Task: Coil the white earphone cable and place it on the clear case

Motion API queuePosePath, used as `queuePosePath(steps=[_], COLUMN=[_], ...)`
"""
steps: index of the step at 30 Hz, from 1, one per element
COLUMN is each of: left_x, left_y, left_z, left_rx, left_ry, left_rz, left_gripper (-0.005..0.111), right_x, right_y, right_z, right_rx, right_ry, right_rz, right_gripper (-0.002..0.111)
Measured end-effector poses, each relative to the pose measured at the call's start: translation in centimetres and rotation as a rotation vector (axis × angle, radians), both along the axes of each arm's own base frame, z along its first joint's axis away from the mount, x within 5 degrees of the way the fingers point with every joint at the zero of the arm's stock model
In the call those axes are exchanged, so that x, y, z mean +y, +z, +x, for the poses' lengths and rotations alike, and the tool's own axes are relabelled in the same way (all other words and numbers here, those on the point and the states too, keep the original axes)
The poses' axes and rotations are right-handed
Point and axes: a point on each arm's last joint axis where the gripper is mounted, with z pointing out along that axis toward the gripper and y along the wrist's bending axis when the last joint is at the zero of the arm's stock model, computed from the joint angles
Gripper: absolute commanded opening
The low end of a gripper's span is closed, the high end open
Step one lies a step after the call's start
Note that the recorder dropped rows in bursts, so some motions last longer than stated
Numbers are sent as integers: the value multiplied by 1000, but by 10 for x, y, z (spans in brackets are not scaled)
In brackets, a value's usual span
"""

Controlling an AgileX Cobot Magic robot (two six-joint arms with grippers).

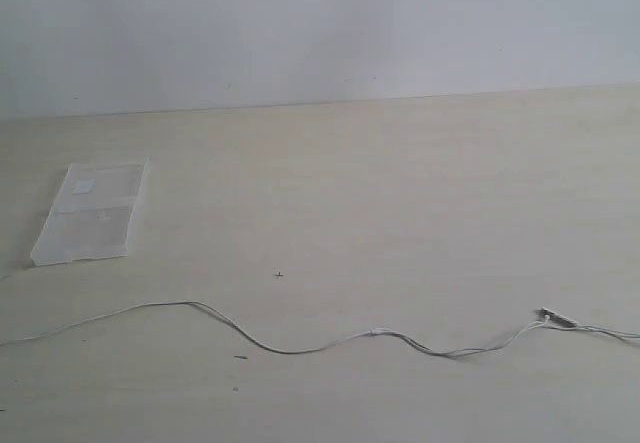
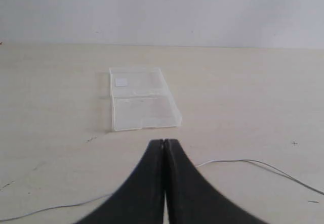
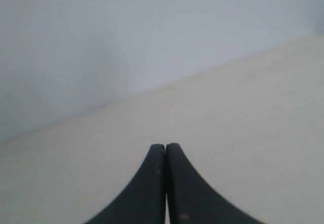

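The white earphone cable [image 1: 300, 349] lies stretched in a wavy line across the near part of the table, with a small inline piece [image 1: 556, 317] near its right end. The clear case [image 1: 90, 213] lies flat at the far left, a whitish label patch on it. In the left wrist view the case [image 2: 144, 104] sits beyond my left gripper [image 2: 164, 142], which is shut with nothing in it; the cable [image 2: 253, 162] passes behind its fingers. My right gripper [image 3: 165, 146] is shut and empty above bare table. Neither gripper shows in the exterior view.
The pale wooden table [image 1: 400, 193] runs back to a plain white wall [image 1: 320, 23]. A few small dark specks [image 1: 279, 274] mark the tabletop.
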Motion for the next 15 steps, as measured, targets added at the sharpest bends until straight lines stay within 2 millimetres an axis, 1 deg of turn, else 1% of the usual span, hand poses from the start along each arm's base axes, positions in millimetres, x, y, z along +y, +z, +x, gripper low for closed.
queuePosePath(steps=[6,11,15], left_x=[0,0,0], left_y=[0,0,0], left_z=[0,0,0], left_rx=[0,0,0], left_ry=[0,0,0], left_rz=[0,0,0], left_gripper=[0,0,0], right_x=[0,-1,-1], right_y=[23,44,63], right_z=[0,-5,-14], right_rx=[-251,-488,-673], right_ry=[-2,-4,12], right_rz=[17,38,133], right_gripper=[0,0,0])
